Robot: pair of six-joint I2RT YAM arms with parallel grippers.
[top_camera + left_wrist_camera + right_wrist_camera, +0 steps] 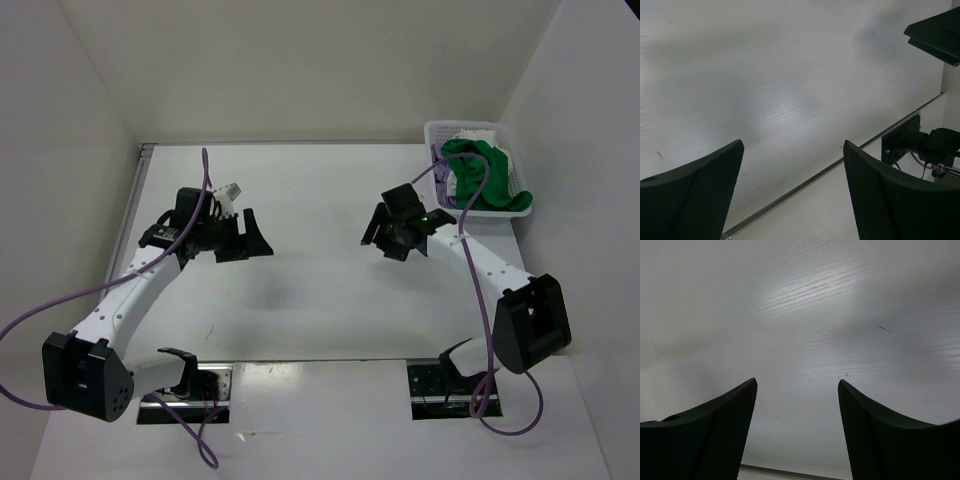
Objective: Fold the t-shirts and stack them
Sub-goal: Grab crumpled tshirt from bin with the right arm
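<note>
The bright green t-shirt (480,178) lies bunched in the white mesh basket (437,131) at the back right of the table, spilling over its front rim. A bit of lavender cloth (447,190) shows under it at the basket's left side, and white cloth (470,134) at its back. My left gripper (258,238) is open and empty over the left middle of the table; the left wrist view shows it (792,145) over bare table. My right gripper (376,232) is open and empty, left of the basket; the right wrist view shows it (797,382) over bare table.
White walls close in the table (320,280) at the back and sides. The table's near edge with a metal strip (830,167) and an arm base mount (905,142) shows in the left wrist view. Purple cables (60,310) trail from both arms.
</note>
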